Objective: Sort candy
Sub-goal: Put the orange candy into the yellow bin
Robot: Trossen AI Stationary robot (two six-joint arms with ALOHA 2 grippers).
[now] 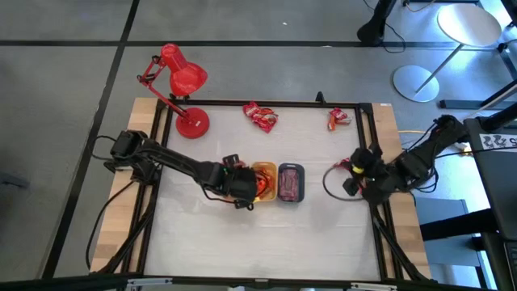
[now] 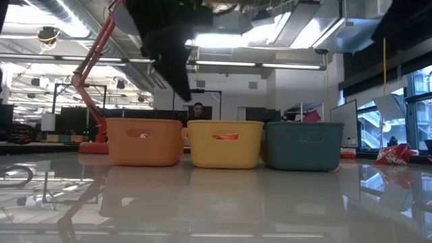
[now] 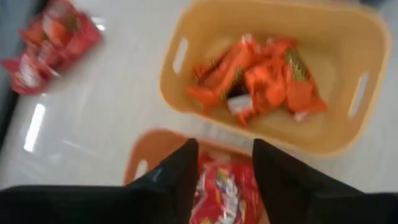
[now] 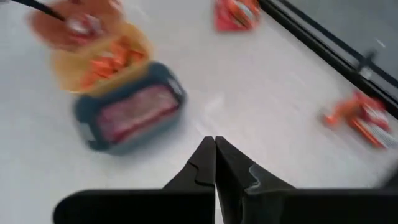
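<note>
Hanging right over the orange tray (image 3: 146, 163), the left gripper (image 3: 224, 171) has its two dark fingers (image 3: 177, 174) spread apart with nothing pinched between them. Red candy (image 3: 224, 196) lies in that tray straight below the gap. So I think this arm is dropping off here and next has to go get more. Orange candy (image 3: 258, 81) already fills the yellow tray (image 3: 180, 99) just beside it, and pink candy (image 1: 290, 183) fills the grey tray (image 1: 300, 170) next to that. What is left to sort lies at the far edge of the table (image 1: 242, 242) and toward the right edge: one loose bunch (image 1: 261, 117) past the trays, away from the left gripper, a smaller bunch (image 1: 338, 119) near the right corner, and a red packet by the right gripper. The first bunch looks nearer the left arm. The right gripper (image 4: 215, 163) is moving at the right edge with its fingers pressed shut, holding nothing; the smaller bunch lies closer to it.
</note>
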